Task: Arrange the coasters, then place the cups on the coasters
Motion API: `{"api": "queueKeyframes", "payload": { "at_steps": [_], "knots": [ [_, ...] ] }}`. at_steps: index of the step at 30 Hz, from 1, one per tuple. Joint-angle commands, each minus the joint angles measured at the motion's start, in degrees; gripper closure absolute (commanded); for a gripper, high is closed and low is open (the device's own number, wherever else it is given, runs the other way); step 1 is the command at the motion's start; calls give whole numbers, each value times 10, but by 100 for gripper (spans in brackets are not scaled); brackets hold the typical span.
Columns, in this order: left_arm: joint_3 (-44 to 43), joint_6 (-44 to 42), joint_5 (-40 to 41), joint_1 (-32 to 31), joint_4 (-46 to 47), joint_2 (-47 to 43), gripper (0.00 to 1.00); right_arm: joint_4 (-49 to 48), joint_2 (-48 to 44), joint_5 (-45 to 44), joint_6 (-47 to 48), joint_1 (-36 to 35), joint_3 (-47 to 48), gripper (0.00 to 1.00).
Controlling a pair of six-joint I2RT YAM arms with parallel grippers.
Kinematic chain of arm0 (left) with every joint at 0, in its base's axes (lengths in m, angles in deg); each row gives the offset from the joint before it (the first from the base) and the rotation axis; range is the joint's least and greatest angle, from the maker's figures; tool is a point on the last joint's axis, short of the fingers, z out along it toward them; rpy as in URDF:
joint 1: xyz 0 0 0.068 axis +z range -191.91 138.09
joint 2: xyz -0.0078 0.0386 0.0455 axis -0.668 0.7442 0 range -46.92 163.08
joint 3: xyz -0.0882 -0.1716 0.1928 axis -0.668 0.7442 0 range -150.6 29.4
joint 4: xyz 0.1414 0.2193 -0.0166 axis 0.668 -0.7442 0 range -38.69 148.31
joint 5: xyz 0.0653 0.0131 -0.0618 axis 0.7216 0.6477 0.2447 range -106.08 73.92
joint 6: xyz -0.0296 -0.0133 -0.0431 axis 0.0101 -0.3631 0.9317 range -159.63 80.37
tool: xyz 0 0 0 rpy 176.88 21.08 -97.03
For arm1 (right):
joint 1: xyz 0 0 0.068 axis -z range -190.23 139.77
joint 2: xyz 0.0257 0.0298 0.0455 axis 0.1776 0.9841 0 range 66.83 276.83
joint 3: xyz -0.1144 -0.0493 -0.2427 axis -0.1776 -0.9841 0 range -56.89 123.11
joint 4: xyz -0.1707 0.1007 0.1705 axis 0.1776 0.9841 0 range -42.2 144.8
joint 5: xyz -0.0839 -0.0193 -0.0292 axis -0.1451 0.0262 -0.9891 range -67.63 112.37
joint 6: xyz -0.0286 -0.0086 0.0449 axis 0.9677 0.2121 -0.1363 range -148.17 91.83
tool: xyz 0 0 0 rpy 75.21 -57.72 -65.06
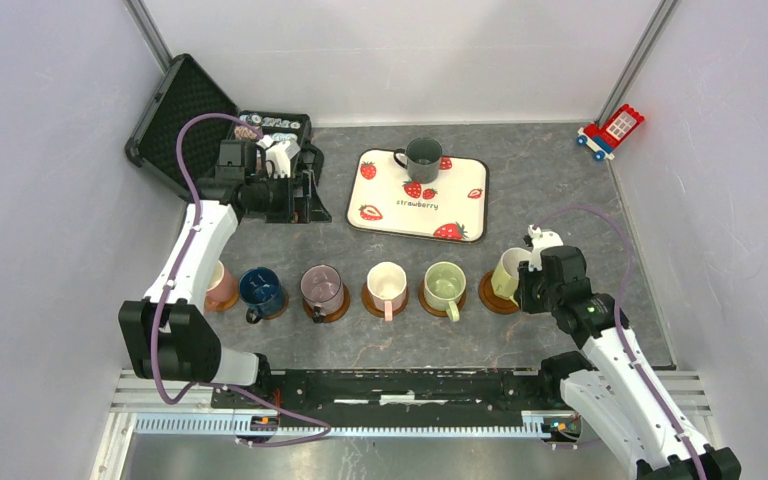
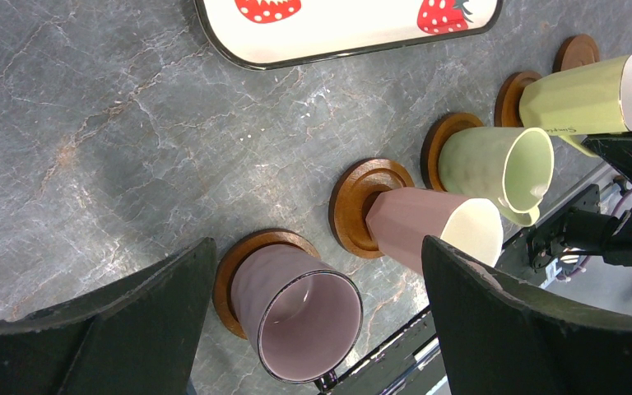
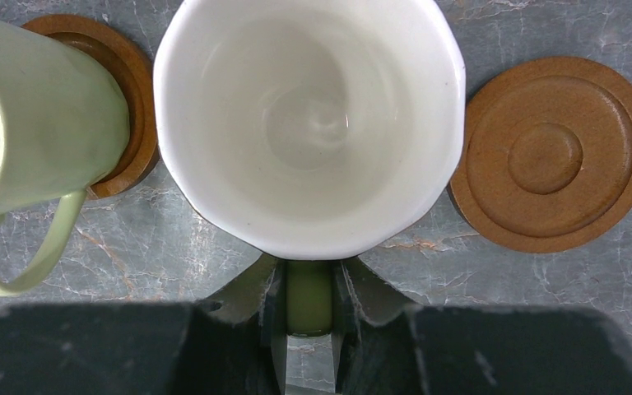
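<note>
Six cups stand in a row on brown coasters: pink (image 1: 220, 286), navy (image 1: 260, 292), mauve (image 1: 322, 288), pink with a white (image 1: 387, 284) inside, light green (image 1: 444, 284) and yellow-green (image 1: 507, 274). My right gripper (image 3: 309, 271) is shut on the yellow-green cup's handle (image 3: 309, 298). That cup (image 3: 309, 123) is slightly tilted over its coaster (image 1: 493, 296); whether it rests on it I cannot tell. One bare coaster (image 3: 553, 153) lies just to its right. A dark grey-green cup (image 1: 423, 158) stands on the tray. My left gripper (image 1: 305, 190) hangs open at the back left, apart from the cups, and its camera looks at the mauve cup (image 2: 300, 317).
The white strawberry-print tray (image 1: 400, 205) lies at the back middle. An open black case (image 1: 175, 115) with poker chips (image 1: 272, 124) sits at the back left, right by my left gripper. A red and blue toy block (image 1: 612, 130) is at the back right wall.
</note>
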Motion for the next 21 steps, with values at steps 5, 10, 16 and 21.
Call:
{"api": "queueKeyframes", "payload": {
  "at_steps": [5, 10, 16, 21],
  "knots": [
    [-4, 11, -7, -1, 3, -9, 0, -8, -1, 1, -6, -4, 5, 80],
    [-7, 14, -7, -1, 3, -5, 0, 21, -5, 5, -1, -4, 16, 85],
    [-2, 17, -8, 0, 3, -4, 0, 32, -9, 7, 5, -4, 17, 95],
    [3, 18, -5, 0, 3, -9, 0, 46, -12, 7, 12, -5, 24, 96]
  ]
}}
